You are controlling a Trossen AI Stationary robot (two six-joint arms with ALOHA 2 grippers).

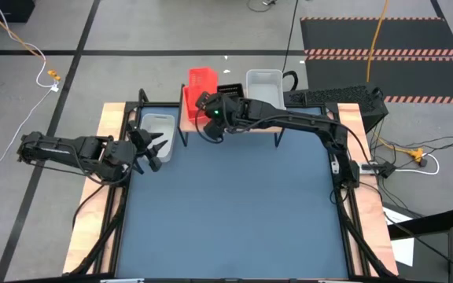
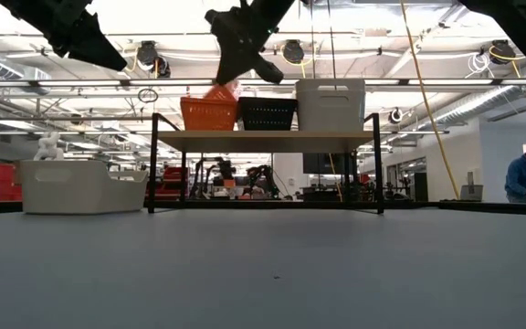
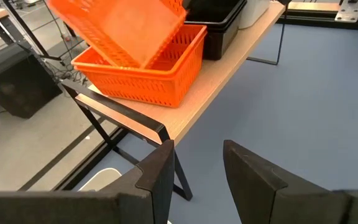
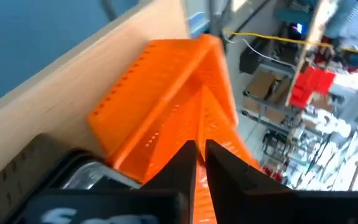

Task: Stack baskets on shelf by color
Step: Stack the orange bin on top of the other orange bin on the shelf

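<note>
The shelf (image 2: 263, 141) stands at the table's far edge. On its plank top sit a red-orange basket (image 3: 148, 71), a black basket (image 2: 266, 112) and a white basket (image 2: 330, 103), side by side. A second red-orange basket (image 3: 114, 25) hangs tilted over the first, with my right gripper (image 4: 199, 149) shut on it. Another white basket (image 1: 160, 127) rests on the table to the left of the shelf. My left gripper (image 1: 154, 149) hovers open near that basket, holding nothing. My right gripper pinches one wall of the upper red-orange basket at its rim (image 4: 202, 118) between its two fingers, one finger on each face of the wall. The fingers slant down from the table's near right. The basket hangs tilted, its low end (image 3: 143, 59) dipping into the basket below; whether it rests there I cannot tell.
The shelf's black legs (image 2: 151, 164) stand on the blue table top (image 1: 234, 204), which lies open in front of the shelf. Wooden side boards (image 1: 104, 141) run along both table edges. A person (image 2: 523, 178) sits far off in the room.
</note>
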